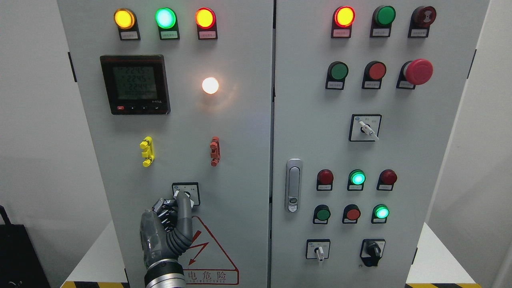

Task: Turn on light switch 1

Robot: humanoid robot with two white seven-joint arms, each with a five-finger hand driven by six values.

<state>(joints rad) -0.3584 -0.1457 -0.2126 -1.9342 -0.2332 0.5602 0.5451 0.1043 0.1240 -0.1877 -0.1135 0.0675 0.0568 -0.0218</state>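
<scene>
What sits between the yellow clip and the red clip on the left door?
Nothing: in the head view, bare grey panel runs from the yellow clip to the red clip.

A digital meter [135,85] sits on the cabinet's left door, with a yellow clip [147,151] and a red clip [215,151] below. A red mushroom button [418,72] and a door handle [293,185] are on the right door.

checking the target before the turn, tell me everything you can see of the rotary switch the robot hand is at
The rotary switch is a small white knob on a square black-framed plate with tiny unreadable labels, low on the grey cabinet's left door, above the red warning triangle. The left robot hand reaches up to its knob, partly hiding it.
</scene>
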